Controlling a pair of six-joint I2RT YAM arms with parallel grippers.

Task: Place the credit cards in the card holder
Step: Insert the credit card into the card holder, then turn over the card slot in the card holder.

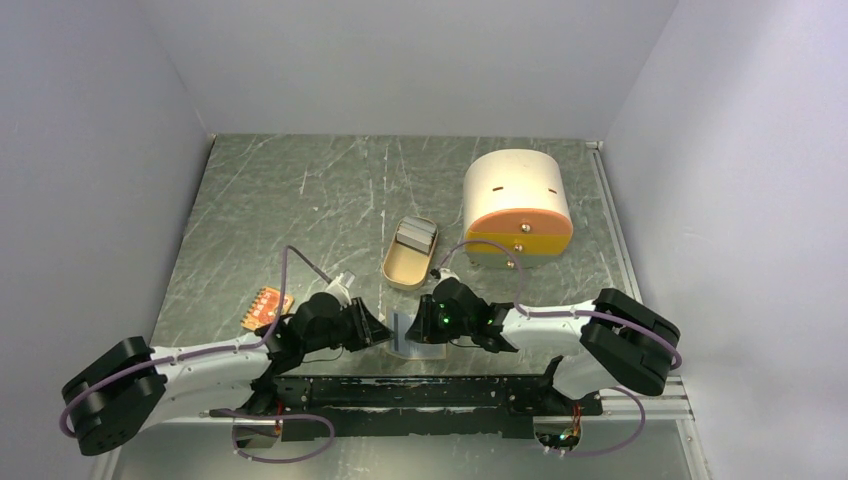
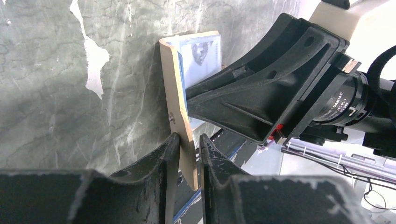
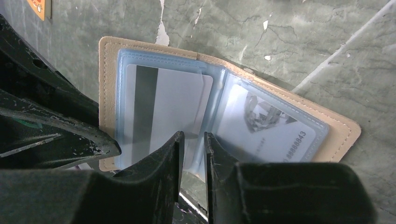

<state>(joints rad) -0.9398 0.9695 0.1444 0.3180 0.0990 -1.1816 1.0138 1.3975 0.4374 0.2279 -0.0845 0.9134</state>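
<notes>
The beige-tan card holder (image 1: 412, 340) hangs open between both grippers near the table's front edge. My left gripper (image 2: 187, 151) is closing on its tan cover (image 2: 180, 93), seen edge-on. In the right wrist view the holder (image 3: 337, 132) shows clear plastic sleeves. The whitish-grey card with a dark stripe (image 3: 163, 107) sits in the left sleeve. The light blue card (image 3: 261, 123) with printed numbers sits in the right sleeve and also shows in the left wrist view (image 2: 203, 56). My right gripper (image 3: 193, 142) is nearly closed at the middle sleeve fold, its fingers still apart.
An oval tan tin tray (image 1: 400, 268) holding a small grey item lies behind the grippers. A large cream box with an orange front (image 1: 517, 205) stands at the back right. An orange-red dotted piece (image 1: 267, 307) lies at the left. The arms' base rail (image 1: 420, 395) runs along the front edge.
</notes>
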